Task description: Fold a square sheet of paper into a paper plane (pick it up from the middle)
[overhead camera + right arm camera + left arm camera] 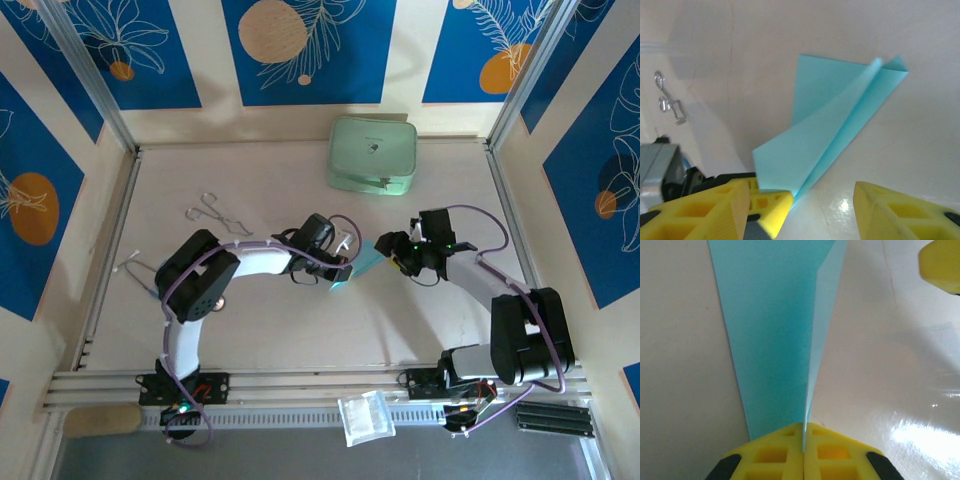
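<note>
The square sheet of paper (365, 257) is sky-blue and folded into a narrow pointed dart, the paper plane shape, with a lengthwise crease. It is at the table's middle, lifted at one end. My left gripper (347, 268) is shut on its narrow end. In the left wrist view the yellow fingers (775, 455) pinch the crease, and the paper (775, 340) fans out away from them. In the right wrist view the paper (840, 115) spreads up and right from the left gripper's fingers (772, 202). My right gripper (400, 262) (800, 186) stands open just right of the paper, nothing between its fingers.
A mint-green rounded case (372, 153) sits at the back centre. Bent metal wire clips (215, 213) lie at the left, with a small white piece (135, 265) nearer the left wall. A clear plastic bag (365, 417) rests on the front rail.
</note>
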Tool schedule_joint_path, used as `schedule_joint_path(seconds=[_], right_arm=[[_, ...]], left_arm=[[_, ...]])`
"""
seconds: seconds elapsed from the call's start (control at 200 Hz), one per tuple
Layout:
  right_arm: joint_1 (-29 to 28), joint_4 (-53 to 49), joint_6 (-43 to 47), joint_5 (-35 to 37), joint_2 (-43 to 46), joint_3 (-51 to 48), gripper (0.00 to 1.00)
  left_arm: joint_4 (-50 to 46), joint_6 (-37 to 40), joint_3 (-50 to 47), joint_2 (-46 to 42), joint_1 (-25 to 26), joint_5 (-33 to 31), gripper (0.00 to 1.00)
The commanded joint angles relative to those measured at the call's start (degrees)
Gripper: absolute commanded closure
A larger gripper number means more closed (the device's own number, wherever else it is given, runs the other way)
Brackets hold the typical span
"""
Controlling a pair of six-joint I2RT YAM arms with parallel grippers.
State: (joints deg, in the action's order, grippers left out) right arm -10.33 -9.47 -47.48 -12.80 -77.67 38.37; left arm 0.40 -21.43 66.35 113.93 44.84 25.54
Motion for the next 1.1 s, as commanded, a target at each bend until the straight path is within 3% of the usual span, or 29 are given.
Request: schedule_joint_path(seconds=[0.0, 0.195, 0.53, 1.095], right_arm=[[-1.29, 4.13, 1.88, -6.04, -2.34, -0.6, 0.43], [-2.68, 10.29, -0.65, -8.68, -5.59, -1.05, 0.48], [-5.83, 0.75, 3.06, 3.99, -5.94, 0.77, 0.48], [-8.91, -2.79, 6.61, 5.65, -13.93, 6.17, 0.46]], left_arm=[[-2.03, -2.31, 1.63, 1.28, -0.54, 2.24, 0.92], [-2.02, -3.43, 1.65, 1.81, -0.55, 2.83, 0.89], [-2.77, -5.47, 2.1, 2.7, -1.03, 3.57, 0.89], [-6.2, -9.95, 4.28, 4.46, -1.6, 4.71, 0.89]])
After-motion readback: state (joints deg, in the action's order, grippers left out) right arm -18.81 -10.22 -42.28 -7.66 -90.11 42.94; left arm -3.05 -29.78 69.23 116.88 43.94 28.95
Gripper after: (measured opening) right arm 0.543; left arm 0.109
